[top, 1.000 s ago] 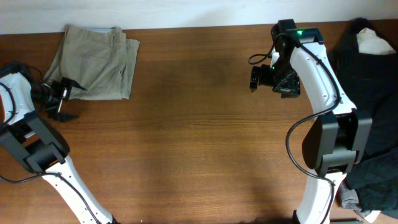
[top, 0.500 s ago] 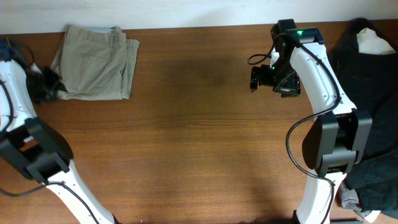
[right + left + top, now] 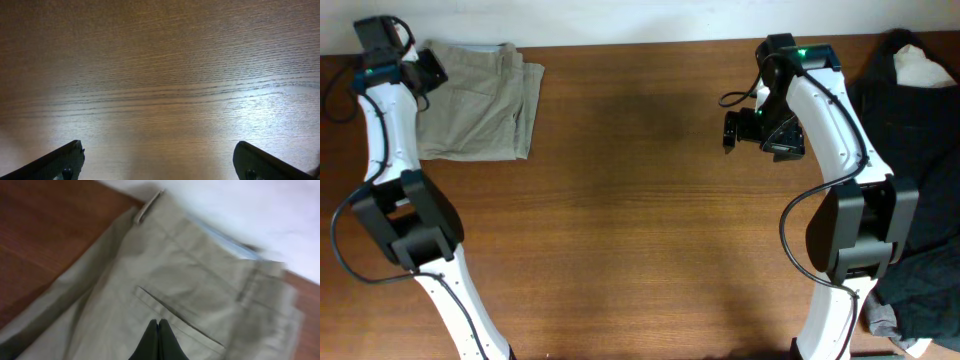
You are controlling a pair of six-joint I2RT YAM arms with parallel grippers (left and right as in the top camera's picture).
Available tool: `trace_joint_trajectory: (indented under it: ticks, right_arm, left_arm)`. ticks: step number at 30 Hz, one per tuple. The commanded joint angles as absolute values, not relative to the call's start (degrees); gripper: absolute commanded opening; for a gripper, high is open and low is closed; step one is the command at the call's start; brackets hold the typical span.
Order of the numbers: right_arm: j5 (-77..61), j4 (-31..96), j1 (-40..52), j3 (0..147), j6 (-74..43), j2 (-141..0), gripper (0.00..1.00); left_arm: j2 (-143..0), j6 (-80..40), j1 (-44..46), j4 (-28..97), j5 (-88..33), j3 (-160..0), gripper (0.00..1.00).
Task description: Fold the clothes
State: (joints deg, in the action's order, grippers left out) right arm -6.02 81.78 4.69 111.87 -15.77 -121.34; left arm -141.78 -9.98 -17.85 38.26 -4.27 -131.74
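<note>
The clothes, a folded pair of khaki shorts (image 3: 480, 100), lie at the table's back left corner. In the left wrist view the shorts (image 3: 200, 275) fill the frame, with waistband, belt loops and a back pocket slit showing. My left gripper (image 3: 432, 70) hovers at their back left edge. In its own view the left gripper (image 3: 158, 326) is shut, fingers pressed together, with no cloth between them. My right gripper (image 3: 734, 128) hangs over bare wood right of centre. In the right wrist view it (image 3: 160, 152) stands wide open and empty.
A heap of black garments (image 3: 910, 160) covers the right edge of the table, with a small white cloth (image 3: 922, 68) on top. A white wall (image 3: 620, 20) runs along the back. Brown wooden tabletop (image 3: 620, 220) lies between the arms.
My left gripper has shut and swung from the shorts' near left corner up to their back left edge. The right arm has not moved.
</note>
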Motion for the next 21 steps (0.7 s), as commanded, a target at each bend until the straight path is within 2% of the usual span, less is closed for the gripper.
trace_joint_trajectory:
  ticks: [1,21]
  right_arm:
    - [-5.74,82.78,4.47,112.4,-15.27,-120.31,0.99]
    - [-5.96,84.97,4.47,112.4,-15.49,-120.31,0.99]
  left_arm:
    - [-147.09,-8.6,-18.22,36.77,-3.36,-131.39,0.01]
    - [-156.44,-8.01,-22.98,36.84,-2.52,-131.37,0.02]
